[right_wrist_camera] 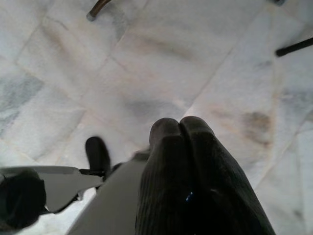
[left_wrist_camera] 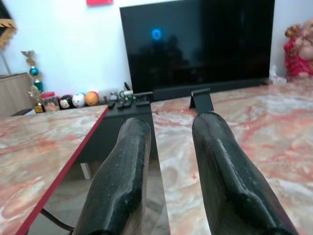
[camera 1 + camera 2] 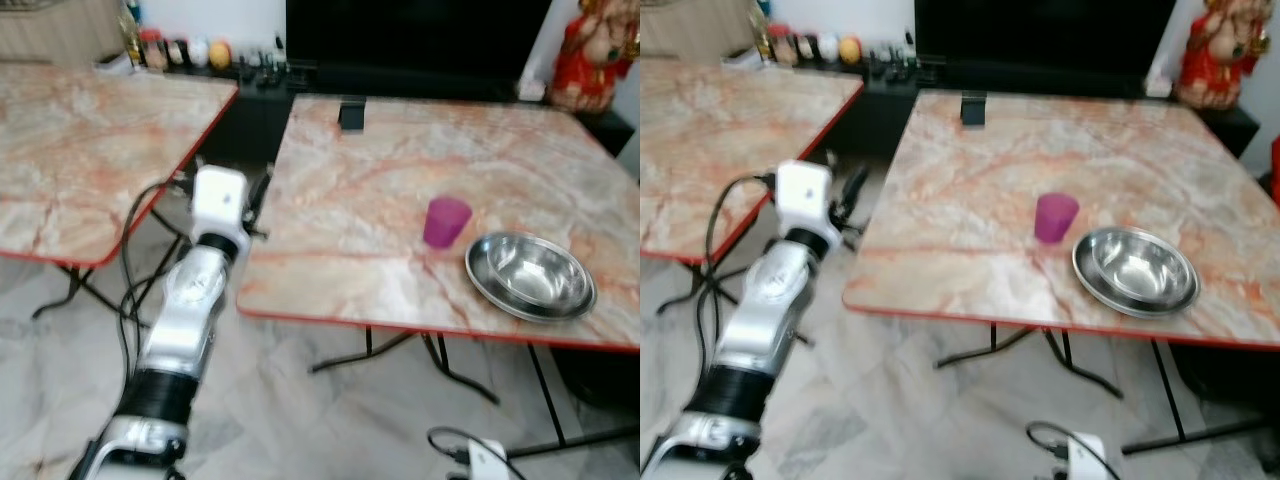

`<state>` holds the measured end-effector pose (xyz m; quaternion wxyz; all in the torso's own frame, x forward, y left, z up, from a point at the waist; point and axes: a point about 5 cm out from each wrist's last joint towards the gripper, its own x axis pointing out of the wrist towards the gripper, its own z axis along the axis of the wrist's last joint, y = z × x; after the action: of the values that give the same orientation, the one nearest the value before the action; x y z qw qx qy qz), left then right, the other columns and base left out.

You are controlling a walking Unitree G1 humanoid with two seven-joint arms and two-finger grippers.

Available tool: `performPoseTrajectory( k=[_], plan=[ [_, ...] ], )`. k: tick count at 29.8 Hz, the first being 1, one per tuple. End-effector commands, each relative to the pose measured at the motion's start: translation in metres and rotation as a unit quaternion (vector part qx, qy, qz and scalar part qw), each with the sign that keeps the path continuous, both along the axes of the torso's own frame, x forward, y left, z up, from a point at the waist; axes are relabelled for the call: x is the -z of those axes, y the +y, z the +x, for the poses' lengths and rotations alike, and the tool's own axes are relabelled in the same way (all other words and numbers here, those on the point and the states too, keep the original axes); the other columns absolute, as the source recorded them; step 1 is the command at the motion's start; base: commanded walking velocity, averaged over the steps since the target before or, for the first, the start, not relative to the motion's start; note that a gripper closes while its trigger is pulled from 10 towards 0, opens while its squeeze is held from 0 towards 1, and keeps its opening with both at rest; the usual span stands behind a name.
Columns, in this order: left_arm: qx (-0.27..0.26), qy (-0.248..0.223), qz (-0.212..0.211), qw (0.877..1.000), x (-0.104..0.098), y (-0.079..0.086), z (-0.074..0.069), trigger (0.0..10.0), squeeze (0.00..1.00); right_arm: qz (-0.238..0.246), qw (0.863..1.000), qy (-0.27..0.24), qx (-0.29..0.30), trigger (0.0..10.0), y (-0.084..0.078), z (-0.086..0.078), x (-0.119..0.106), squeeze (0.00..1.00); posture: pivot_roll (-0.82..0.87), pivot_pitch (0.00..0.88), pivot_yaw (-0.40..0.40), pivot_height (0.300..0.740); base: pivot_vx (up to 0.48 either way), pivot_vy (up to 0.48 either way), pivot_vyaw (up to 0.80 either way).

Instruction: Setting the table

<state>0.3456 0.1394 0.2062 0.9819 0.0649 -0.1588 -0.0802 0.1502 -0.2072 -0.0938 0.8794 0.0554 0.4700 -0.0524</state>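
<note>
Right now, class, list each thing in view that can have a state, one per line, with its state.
Purple cup: upright on the table, empty as far as visible.
Steel bowl: upright, empty, beside the cup.
Television: screen dark.
Left gripper: open, holding nothing.
Right gripper: shut, pointing at the floor.

Two head cameras look forward and down, sharing the pink-veined marble folding table (image 3: 400, 180) with its purple plastic cup (image 3: 446, 221) and round steel bowl (image 3: 530, 276). The left wrist camera looks level along two black fingers (image 2: 122, 181) toward a black television screen (image 2: 195, 44). The right wrist camera faces straight down at the pale marble floor (image 1: 161, 58), high above it.
</note>
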Motion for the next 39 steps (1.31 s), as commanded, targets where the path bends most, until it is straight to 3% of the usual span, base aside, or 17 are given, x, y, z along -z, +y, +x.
performPoseTrajectory(
  k=[1,39],
  plan=[
    [0.012,-0.004,0.001,1.000,-0.0034,-0.0071,-0.0001,10.0,0.00,-0.003,1.000,0.003,0.008,10.0,-0.0042,-0.0025,0.0003,0.00,0.05,0.001,-0.005,0.740,0.000,0.319,0.00],
    [0.014,-0.002,0.002,1.000,-0.0005,-0.0075,-0.0016,10.0,0.00,-0.002,1.000,0.004,0.003,10.0,-0.0041,-0.0030,0.0004,0.00,0.06,0.000,-0.007,0.740,0.000,0.320,0.00]
  ],
)
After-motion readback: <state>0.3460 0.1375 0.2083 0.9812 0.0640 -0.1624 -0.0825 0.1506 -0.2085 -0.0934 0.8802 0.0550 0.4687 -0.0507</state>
